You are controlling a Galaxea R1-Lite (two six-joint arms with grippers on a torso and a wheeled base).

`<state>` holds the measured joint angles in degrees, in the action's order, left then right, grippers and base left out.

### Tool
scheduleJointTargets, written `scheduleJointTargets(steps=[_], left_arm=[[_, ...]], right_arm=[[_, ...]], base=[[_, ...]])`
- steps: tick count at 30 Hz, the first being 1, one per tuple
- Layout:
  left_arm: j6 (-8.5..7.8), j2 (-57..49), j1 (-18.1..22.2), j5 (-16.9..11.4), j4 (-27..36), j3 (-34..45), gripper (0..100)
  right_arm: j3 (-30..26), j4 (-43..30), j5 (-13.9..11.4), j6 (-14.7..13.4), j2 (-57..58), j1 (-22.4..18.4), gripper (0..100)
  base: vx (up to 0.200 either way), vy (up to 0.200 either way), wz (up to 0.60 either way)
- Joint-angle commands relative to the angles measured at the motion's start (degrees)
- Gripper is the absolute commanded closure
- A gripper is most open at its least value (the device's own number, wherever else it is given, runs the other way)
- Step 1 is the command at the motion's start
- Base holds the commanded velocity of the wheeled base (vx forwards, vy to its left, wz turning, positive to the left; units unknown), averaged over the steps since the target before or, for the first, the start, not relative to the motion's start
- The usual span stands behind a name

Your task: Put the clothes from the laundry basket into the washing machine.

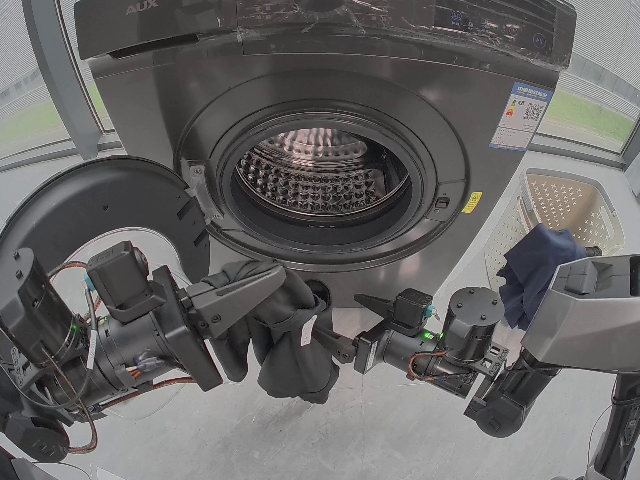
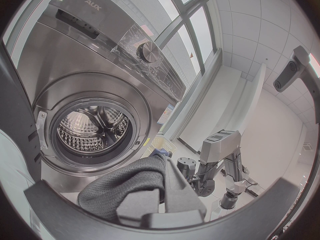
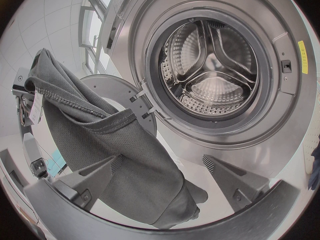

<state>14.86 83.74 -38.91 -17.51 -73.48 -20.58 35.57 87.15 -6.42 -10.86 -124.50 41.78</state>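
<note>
- Labels: blue-white sticker (image 1: 521, 116) at 2 o'clock of the washing machine (image 1: 153, 108) opening, yellow sticker (image 1: 471, 202) at 3; white tag (image 1: 308, 330) on grey garment (image 1: 293, 355).
- Left gripper (image 1: 270, 281) clamped on that garment, hanging at 6 o'clock below the opening.
- Right gripper (image 1: 340, 318) level, spread wide beside the cloth, gripping nothing.
- Navy garment (image 1: 533, 268) on laundry basket (image 1: 573, 198) rim, 4 o'clock.

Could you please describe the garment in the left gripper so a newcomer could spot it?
Start at the washing machine. Below its open drum, the left gripper holds a hanging garment. It is charcoal grey, unlike the navy cloth on the basket.
</note>
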Motion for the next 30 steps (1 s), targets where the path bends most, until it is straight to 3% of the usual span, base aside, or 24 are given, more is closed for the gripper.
scheduleJointTargets(steps=[1, 11, 30], left_arm=[[0.08, -0.24, -0.02, -0.07, 0.01, 0.01, 100], [0.08, -0.59, -0.02, -0.16, 0.01, -0.08, 100], [0.34, 0.02, 0.50, 0.28, -0.17, -1.57, 100]], right_arm=[[0.20, 0.04, 0.01, -0.04, -0.04, 0.32, 0], [0.46, 0.21, -0.52, -0.21, -0.39, 2.08, 0], [7.05, 1.36, -1.84, -0.92, -4.17, 4.19, 0]], base=[[0.000, 0.000, 0.00], [0.000, 0.000, 0.00], [0.000, 0.000, 0.00]])
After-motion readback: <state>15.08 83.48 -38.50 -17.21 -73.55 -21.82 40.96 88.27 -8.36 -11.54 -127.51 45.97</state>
